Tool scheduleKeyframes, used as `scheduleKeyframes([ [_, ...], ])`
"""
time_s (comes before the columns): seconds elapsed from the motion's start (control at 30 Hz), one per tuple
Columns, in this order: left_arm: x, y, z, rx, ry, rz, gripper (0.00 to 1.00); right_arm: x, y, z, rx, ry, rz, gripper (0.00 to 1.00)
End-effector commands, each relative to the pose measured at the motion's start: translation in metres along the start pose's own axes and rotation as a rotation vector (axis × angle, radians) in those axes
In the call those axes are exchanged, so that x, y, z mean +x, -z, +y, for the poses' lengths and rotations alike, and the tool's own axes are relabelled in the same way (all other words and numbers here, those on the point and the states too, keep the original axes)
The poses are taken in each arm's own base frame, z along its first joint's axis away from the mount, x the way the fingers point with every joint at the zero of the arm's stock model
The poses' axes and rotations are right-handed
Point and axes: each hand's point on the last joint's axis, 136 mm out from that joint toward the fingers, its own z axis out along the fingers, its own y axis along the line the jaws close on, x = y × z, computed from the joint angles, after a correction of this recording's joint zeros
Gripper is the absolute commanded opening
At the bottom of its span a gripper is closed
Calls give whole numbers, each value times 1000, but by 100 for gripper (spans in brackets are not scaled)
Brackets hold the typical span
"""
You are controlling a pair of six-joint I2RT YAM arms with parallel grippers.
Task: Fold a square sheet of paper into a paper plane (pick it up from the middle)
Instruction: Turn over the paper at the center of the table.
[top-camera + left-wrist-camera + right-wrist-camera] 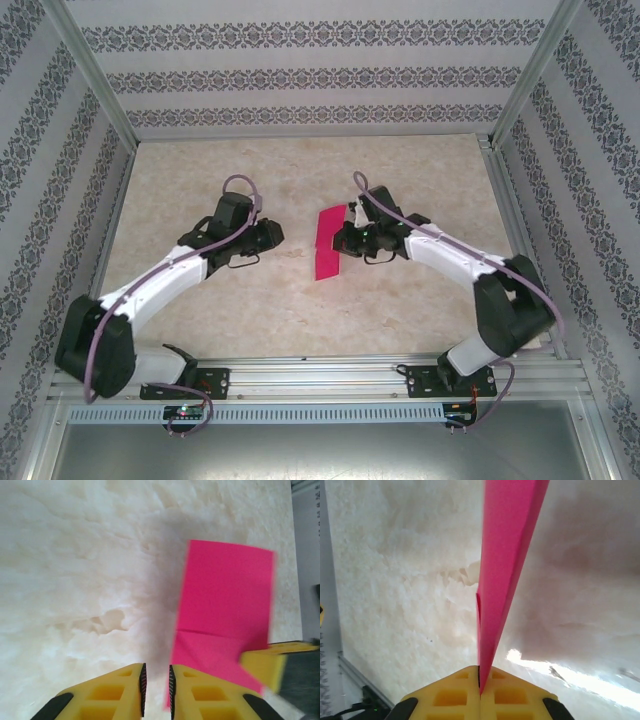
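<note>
Top external view: the pink sheet of paper (327,243) is over the middle of the table (300,170), between the two arms and nearer the right one. It stands tilted on edge rather than lying flat.
Right gripper (345,240): clamped shut on the sheet's right-hand edge.
Left gripper (272,234): just left of the sheet, apart from it.
Left wrist view: the left gripper (156,690) has its yellow fingers (112,692) parted by a narrow slit, with nothing between them. The sheet (225,600) is ahead and to the right as a rectangle with a crease across it. A yellow finger of the right gripper (265,667) presses on its lower right corner.
Right wrist view: the right gripper (480,685) has both pads tight together on the sheet (507,545), which runs straight up from them, seen edge-on in folded layers.
Contact with table: cannot tell whether the sheet's lower edge touches it.
</note>
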Motion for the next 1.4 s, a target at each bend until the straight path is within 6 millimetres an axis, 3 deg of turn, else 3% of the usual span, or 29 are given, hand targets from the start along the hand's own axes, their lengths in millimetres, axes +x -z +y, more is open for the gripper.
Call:
scheduleKeyframes([
  [0.0,9,29,32,-148,-19,-27,24,6,58,-42,367,142,-14,2],
  [0.13,12,66,41,-185,-16,-79,28,-4,123,-59,748,291,-55,2],
  [0.27,20,104,59,-245,27,-146,33,-7,138,-61,923,382,-6,2],
  [0.37,26,124,67,-255,43,-184,40,-3,115,-50,946,426,59,3],
  [0.57,30,159,83,-344,19,-223,41,18,28,-26,904,435,208,6],
  [0.7,36,170,81,-331,-16,-212,43,34,-28,-6,837,406,286,8],
  [0.8,44,176,78,-301,-25,-193,43,41,-61,20,749,408,301,25],
  [0.87,49,179,77,-275,-27,-188,44,47,-82,40,625,369,310,28],
  [0.93,54,181,75,-250,-21,-184,46,51,-92,69,456,337,296,32],
  [1.03,63,178,66,-190,-28,-140,48,49,-79,111,186,303,213,43],
  [1.1,70,170,61,-160,-26,-87,48,38,-67,106,112,255,153,47],
  [1.17,74,166,60,-159,-18,-48,48,29,-65,85,47,193,136,42],
  [1.27,73,168,60,-156,-19,-60,49,28,-71,72,-94,162,164,37],
  [1.37,72,165,61,-164,-32,-61,52,26,-86,49,-82,138,191,34],
])
